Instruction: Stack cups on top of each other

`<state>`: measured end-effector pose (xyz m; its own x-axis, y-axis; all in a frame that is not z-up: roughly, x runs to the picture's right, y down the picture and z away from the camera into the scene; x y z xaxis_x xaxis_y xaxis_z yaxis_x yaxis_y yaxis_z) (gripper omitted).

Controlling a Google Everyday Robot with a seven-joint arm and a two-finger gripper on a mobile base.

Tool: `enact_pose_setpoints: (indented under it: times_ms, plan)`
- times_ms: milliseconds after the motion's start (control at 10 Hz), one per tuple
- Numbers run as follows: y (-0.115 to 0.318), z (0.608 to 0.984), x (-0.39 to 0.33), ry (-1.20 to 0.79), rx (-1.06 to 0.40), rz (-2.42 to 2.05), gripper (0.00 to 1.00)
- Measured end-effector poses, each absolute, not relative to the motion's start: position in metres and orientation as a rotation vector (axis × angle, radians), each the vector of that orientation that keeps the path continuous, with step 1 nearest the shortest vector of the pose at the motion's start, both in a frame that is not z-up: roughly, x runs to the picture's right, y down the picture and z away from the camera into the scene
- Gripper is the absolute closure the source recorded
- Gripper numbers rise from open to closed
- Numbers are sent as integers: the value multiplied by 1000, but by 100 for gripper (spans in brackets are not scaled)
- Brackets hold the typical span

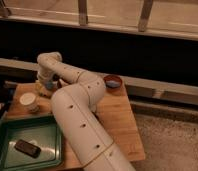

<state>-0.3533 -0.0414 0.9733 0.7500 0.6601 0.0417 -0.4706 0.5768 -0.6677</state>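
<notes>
White cup (28,100) on wooden table (117,122), fingers (42,84) spread at far-left corner

Tool (44,86) at table's (119,120) far-left corner; white cup (28,100) and green tray (44,137) crowd its near side.

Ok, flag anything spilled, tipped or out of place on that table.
Nothing stands out. The white cup stands upright, the reddish bowl sits at the far edge, a dark object lies in the green tray, and the end effector is low at the far-left corner.
</notes>
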Motion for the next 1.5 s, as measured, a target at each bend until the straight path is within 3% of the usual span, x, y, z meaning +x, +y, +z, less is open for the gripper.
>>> enact_pose_setpoints:
  times_ms: [100,600,700,1100,1500]
  plan:
    - [-38,977,-354,-290,-685,663,44]
    - [-38,981,-356,-266,-663,631,94]
    - [-40,980,-356,-265,-659,629,99]
    - [-56,958,-348,-275,-649,631,100]
    - [-92,887,-326,-321,-645,596,100]
